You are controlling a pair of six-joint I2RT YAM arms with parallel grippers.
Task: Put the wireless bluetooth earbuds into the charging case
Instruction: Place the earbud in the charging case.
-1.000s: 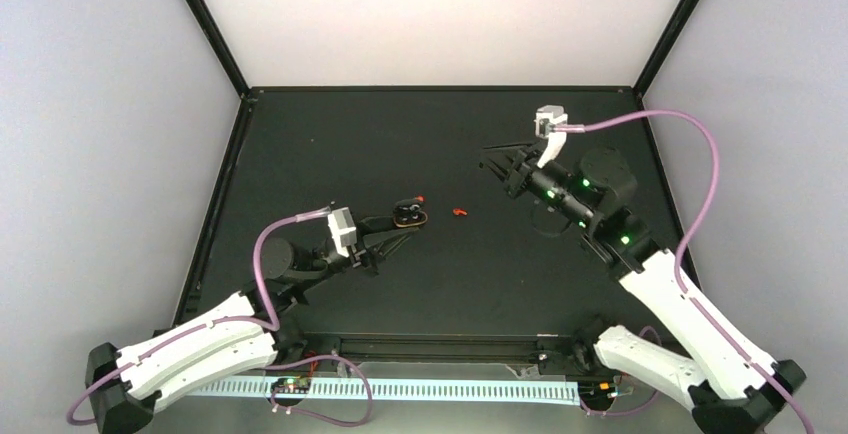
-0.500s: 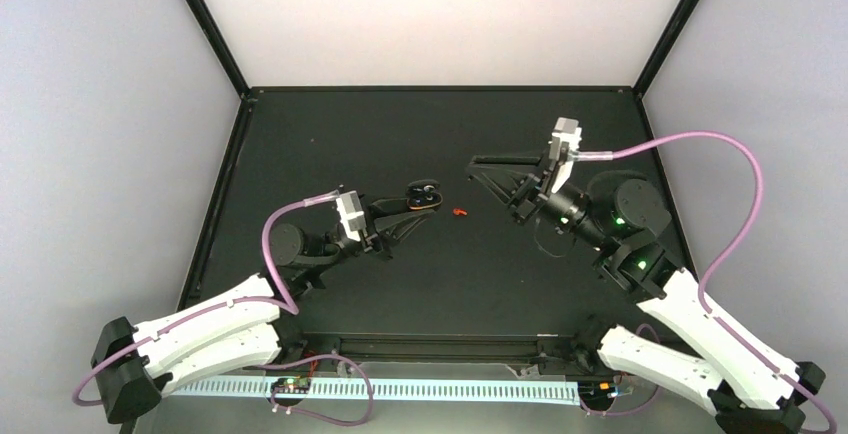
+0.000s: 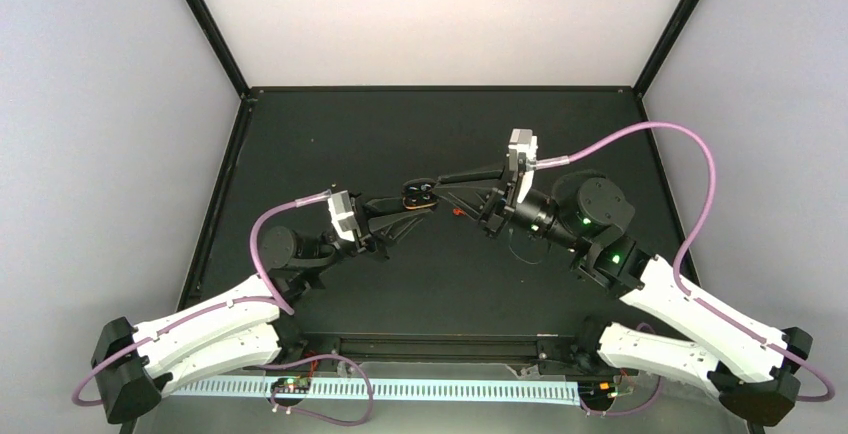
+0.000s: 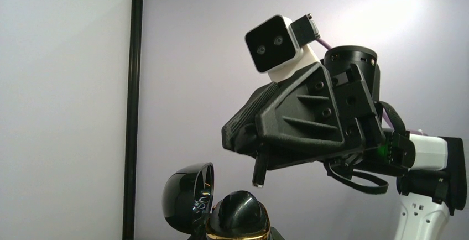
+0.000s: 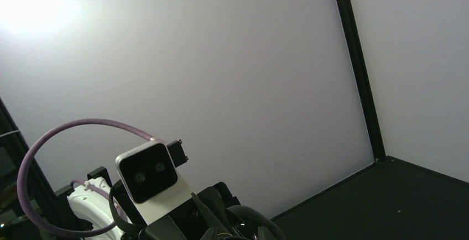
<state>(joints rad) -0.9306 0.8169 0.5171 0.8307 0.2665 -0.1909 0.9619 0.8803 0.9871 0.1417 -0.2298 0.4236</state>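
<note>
Mid-frame, the left hand [image 3: 412, 201] grips the open charging case [image 3: 420, 191]; right hand [image 3: 440, 188] nearly closed, holding an earbud; earbuds seemingly not inserted yet.

Top view: I make out one earbud [image 3: 459, 212] only as a red speck, partly under the right gripper [image 3: 441, 190]; the other earbud I cannot make out. The case [image 3: 419, 192] is too small there for me to judge its inside. Left wrist view: the bottom edge cuts off the case [image 4: 238, 220] below its rim. Right wrist view: only its dark top [image 5: 251, 224] clears the bottom edge
</note>
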